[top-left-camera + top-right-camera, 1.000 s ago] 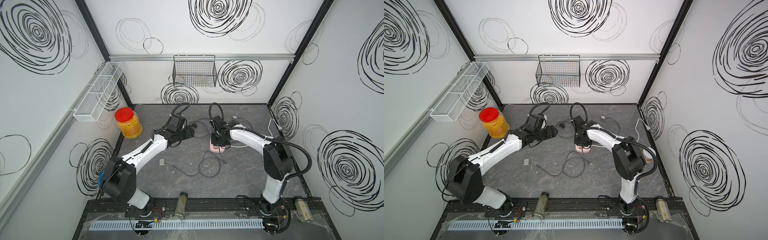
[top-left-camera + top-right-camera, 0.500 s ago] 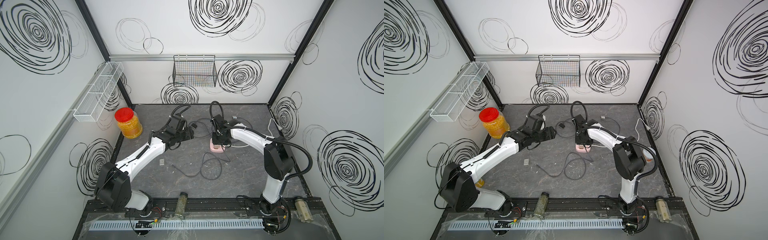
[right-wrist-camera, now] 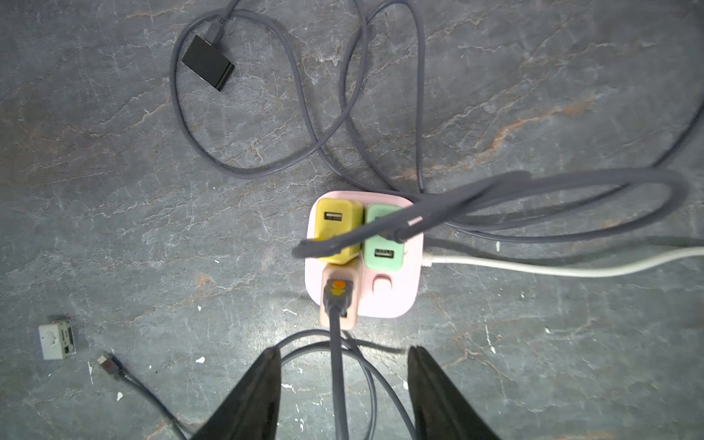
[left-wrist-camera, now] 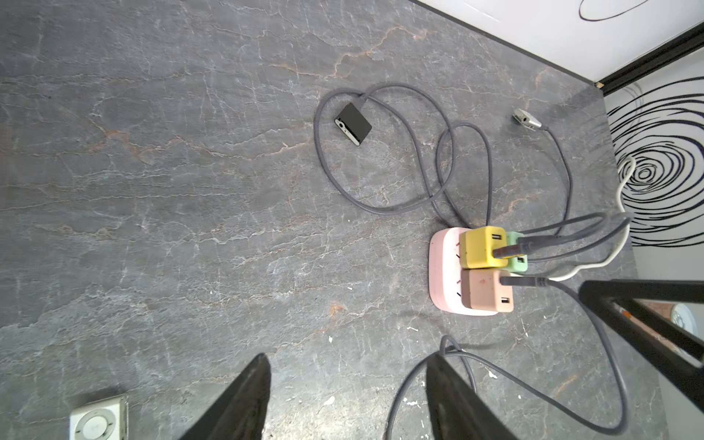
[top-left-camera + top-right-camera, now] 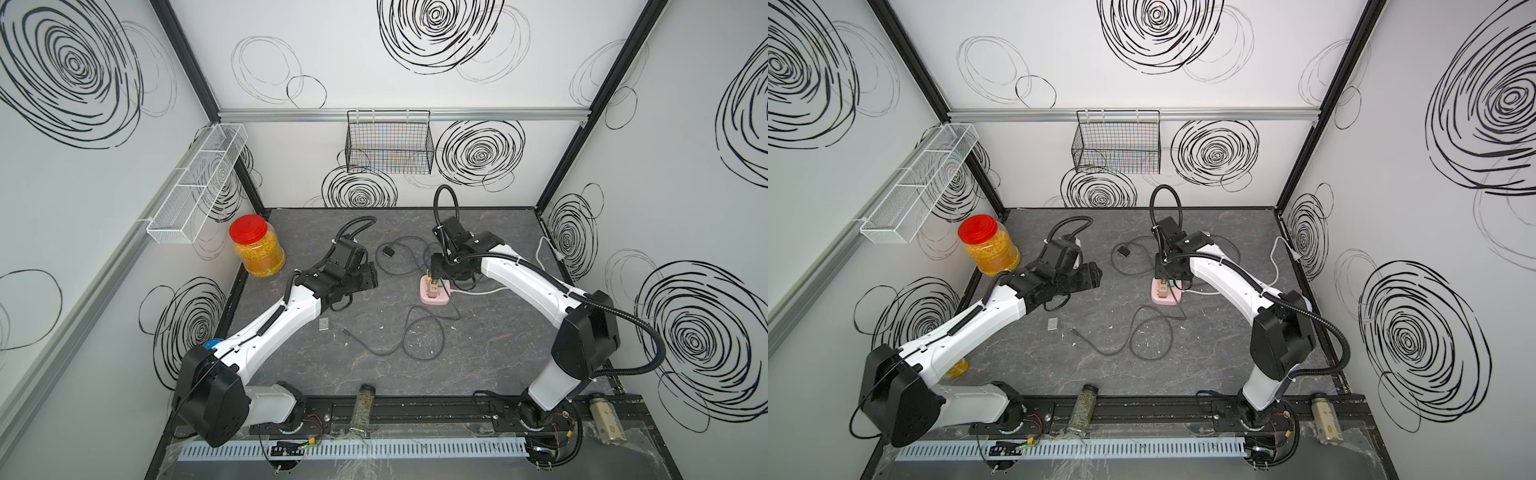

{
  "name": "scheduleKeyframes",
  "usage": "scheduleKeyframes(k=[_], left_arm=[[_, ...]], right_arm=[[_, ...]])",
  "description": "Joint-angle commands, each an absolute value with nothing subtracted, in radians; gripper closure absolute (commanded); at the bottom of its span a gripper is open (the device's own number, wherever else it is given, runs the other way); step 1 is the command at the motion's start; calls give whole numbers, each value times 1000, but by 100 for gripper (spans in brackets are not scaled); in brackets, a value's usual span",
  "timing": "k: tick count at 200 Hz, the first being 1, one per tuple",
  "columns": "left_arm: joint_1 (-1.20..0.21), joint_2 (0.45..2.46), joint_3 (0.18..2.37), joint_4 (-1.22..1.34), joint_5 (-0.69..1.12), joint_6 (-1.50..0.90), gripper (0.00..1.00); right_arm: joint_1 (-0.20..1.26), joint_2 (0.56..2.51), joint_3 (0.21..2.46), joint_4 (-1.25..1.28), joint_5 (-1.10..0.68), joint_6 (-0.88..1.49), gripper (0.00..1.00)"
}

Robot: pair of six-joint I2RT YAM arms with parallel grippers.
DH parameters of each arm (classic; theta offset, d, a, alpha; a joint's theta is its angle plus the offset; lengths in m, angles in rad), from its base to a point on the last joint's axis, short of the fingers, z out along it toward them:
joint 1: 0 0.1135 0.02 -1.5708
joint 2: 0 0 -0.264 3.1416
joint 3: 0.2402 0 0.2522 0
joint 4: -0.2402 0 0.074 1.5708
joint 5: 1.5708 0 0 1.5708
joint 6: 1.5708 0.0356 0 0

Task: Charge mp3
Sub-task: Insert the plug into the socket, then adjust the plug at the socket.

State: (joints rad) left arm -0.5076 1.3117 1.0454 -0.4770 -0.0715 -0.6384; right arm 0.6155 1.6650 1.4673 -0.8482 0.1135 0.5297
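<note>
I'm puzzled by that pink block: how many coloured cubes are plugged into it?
3: a yellow cube, a green cube beside it, and a tan cube, all on the pink block.

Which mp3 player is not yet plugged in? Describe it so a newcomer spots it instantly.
From the pink power strip mid-table, look toward the left arm: a small silver square player lies flat beside a loose cable end. Unlike the black player and the other silver one, both cabled, it shows a round click wheel and has nothing plugged in.
</note>
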Motion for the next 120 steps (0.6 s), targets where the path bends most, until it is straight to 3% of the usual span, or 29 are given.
scheduleKeyframes(k=[1, 60, 120], left_arm=[[-497, 1280, 1027, -503, -123, -618, 32], [-518, 1348, 1023, -406, -94, -624, 35], [-587, 1652, 1225, -235, -41, -660, 43]], right_arm=[[609, 1608, 1485, -912, 163, 507, 42], [601, 1588, 1493, -862, 160, 476, 52], [510, 1580, 1449, -812, 77, 493, 67]])
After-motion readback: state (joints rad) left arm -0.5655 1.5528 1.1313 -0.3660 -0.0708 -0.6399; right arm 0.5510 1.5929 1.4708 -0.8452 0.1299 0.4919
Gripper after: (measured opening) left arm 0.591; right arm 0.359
